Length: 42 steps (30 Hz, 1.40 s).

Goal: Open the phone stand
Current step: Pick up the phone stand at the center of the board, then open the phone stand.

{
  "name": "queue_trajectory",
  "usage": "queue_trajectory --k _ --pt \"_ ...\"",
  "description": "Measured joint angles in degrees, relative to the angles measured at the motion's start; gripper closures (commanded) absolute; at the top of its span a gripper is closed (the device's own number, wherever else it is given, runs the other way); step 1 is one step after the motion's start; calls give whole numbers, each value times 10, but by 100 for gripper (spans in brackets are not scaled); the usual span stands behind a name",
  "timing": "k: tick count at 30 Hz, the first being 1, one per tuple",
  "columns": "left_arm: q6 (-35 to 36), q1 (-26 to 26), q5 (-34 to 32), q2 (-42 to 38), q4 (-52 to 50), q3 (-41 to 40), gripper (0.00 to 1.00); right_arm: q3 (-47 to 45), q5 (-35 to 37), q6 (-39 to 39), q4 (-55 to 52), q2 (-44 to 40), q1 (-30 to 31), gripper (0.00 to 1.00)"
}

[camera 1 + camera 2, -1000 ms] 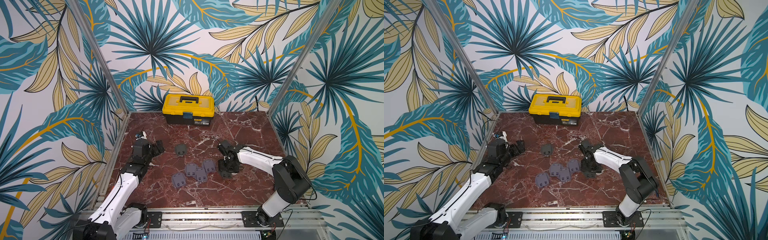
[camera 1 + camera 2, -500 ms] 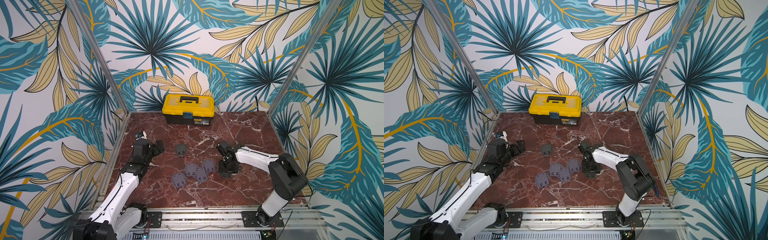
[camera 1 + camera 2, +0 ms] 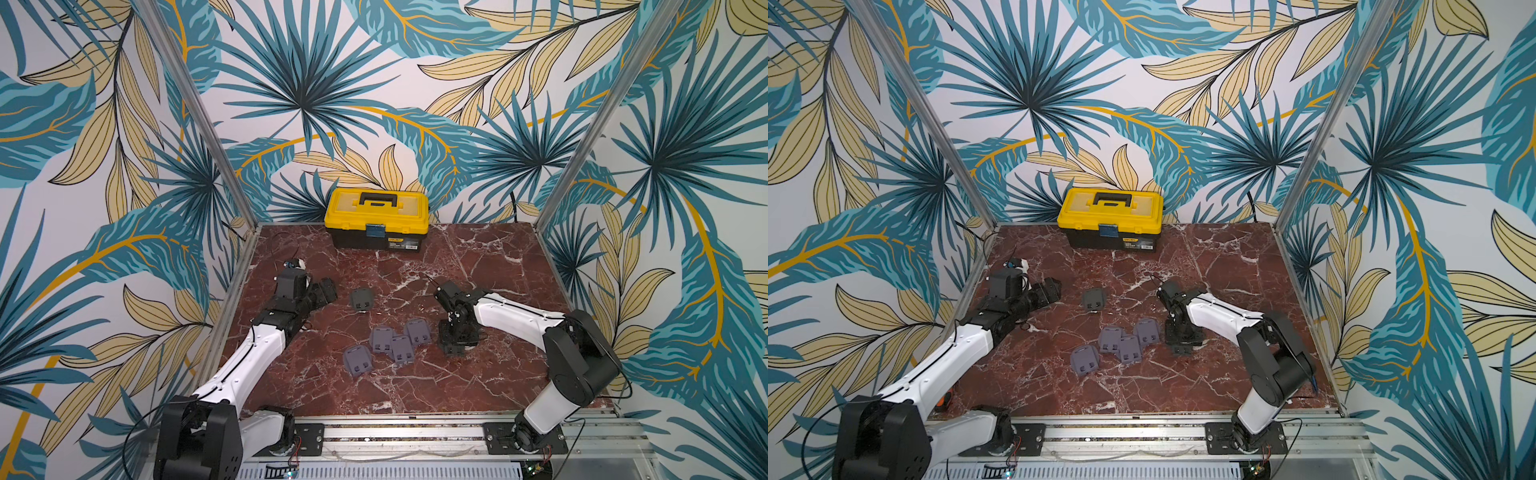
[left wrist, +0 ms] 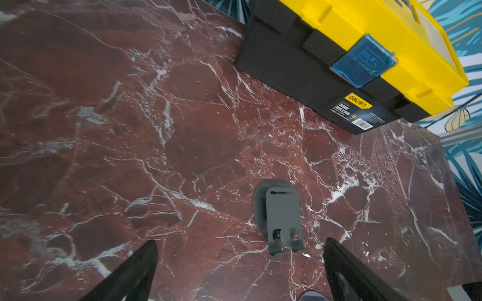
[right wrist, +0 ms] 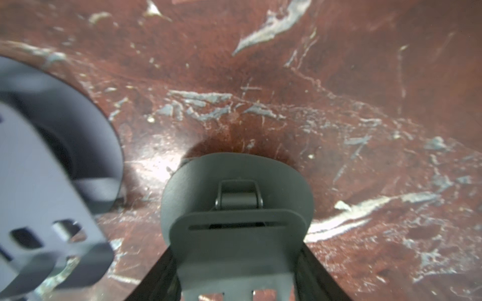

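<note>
Clamping the dark grey phone stand (image 5: 236,208) by its hinged upper plate, the right hand (image 3: 456,340) is clenched on it, with black fingers (image 5: 159,281) pressing at either side. The stand's oval base sits on the red marble table (image 3: 478,257), just beside a cluster of four lilac-grey stands (image 3: 401,347). The left hand (image 3: 323,291) hovers with its jaws spread wide and nothing between them, near a second dark stand (image 4: 281,219) that lies flat, apart from the cluster, while a yellow toolbox (image 3: 376,218) stands at the table's far edge by the wall.
</note>
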Motion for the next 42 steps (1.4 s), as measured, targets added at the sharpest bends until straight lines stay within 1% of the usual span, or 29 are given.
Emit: queue_trajectory --k 3,8,10,12,16,19,21,25,31,35,42 --pt "-8 -39 11 18 -2 11 1 9 -9 -7 -7 -21 -3 62" --pt "-16 -128 21 55 3 35 1 32 -22 -19 -20 -49 -12 62" --pt "-19 -163 27 77 12 49 0 45 -27 -24 -26 -57 -17 62" --pt "-24 -187 38 96 28 56 0 57 -35 -28 -29 -64 -21 63" --pt "-40 -233 64 129 74 58 9 73 -65 -33 -29 -83 -35 64" --pt "-45 -262 73 149 103 58 11 84 -88 -34 -29 -94 -45 64" --pt "-50 -279 80 158 123 58 14 96 -101 -34 -30 -97 -50 64" --pt "-65 -301 101 165 179 56 22 111 -126 -34 -29 -106 -58 65" --pt "-82 -310 123 167 275 31 35 136 -145 -33 -34 -110 -61 66" --pt "-90 -313 135 170 316 12 44 153 -149 -29 -37 -110 -61 66" --pt "-95 -328 139 172 355 4 50 156 -154 -17 -35 -110 -61 67"
